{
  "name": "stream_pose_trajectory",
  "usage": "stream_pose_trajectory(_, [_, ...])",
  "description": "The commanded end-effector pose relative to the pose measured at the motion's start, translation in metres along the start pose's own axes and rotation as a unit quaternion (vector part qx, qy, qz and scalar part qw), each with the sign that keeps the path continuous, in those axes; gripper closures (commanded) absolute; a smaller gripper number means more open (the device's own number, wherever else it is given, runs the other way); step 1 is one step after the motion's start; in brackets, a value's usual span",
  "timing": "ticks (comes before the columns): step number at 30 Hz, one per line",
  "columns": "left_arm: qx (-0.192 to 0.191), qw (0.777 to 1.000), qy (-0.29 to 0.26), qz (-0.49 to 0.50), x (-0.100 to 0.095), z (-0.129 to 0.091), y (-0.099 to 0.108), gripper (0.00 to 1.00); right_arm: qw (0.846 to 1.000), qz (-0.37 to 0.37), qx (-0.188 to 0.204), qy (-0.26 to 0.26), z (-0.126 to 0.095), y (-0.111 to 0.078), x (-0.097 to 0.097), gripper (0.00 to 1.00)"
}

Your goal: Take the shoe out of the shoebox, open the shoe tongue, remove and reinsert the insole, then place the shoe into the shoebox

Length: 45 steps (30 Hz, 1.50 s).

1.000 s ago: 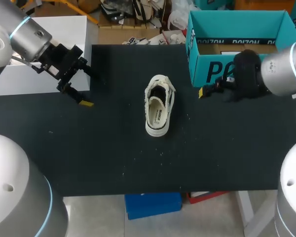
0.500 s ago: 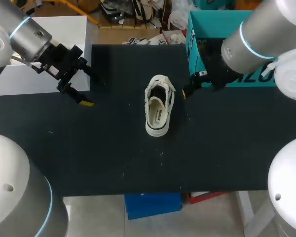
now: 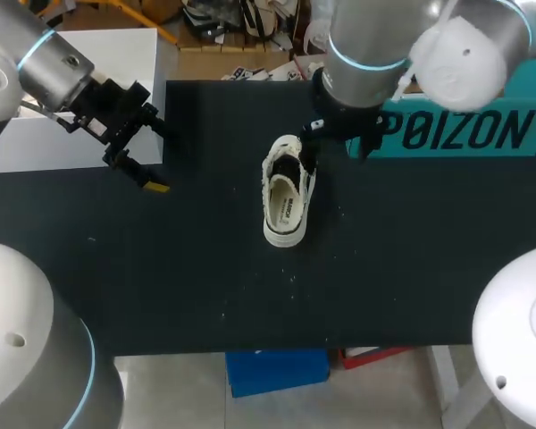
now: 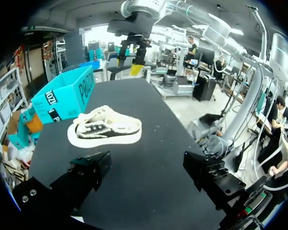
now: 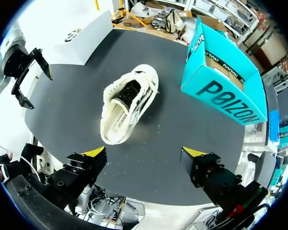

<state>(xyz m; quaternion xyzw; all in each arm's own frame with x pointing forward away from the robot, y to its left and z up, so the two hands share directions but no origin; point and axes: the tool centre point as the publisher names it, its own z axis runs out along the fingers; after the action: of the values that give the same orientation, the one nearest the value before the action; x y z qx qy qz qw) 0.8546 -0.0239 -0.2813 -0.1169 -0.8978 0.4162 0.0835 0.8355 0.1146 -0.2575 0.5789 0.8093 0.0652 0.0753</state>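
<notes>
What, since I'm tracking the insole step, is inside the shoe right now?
A pale printed insole lies in the heel end of the shoe. Toward the toe, the shoe's own upper covers the dark inside, so nothing can be seen there.

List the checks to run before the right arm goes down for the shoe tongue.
1. Shoe out of the shoebox and lying on the table: ok.
2. Right pincer open and empty: ok.
3. Shoe ahead of the right pincer, nothing in between: ok.
4. Shoe opened up enough for the next step: cannot tell.
5. Left pincer open, empty and well apart from the shoe: ok.
6. Shoebox open-topped, standing beside the shoe without touching it: ok.
</notes>
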Motion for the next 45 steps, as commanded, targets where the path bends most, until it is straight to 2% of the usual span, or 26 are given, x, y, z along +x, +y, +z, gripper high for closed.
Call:
stream_pose_trajectory(1, [-0.001,1.0,-0.002,0.001,0.001,0.001,0.0,0.0,0.99,0.009,0.036,-0.137,0.009,0.01,0.011,0.0])
stream_pose_trajectory(17, [-0.001,1.0,-0.002,0.001,0.001,0.001,0.0,0.0,0.993,0.065,-0.006,-0.096,0.044,0.031,0.024,0.0])
stream_pose_trajectory(25, [-0.001,1.0,-0.002,0.001,0.001,0.001,0.0,0.0,0.994,0.072,-0.015,-0.079,0.063,0.049,0.021,0.0])
stream_pose_trajectory(35, [-0.001,1.0,-0.002,0.001,0.001,0.001,0.0,0.0,0.995,0.08,-0.004,-0.064,0.089,0.064,0.011,0.0])
stream_pose_trajectory(45, [-0.001,1.0,-0.002,0.001,0.001,0.001,0.0,0.0,0.995,0.087,0.011,-0.052,0.116,0.06,0.004,0.0])
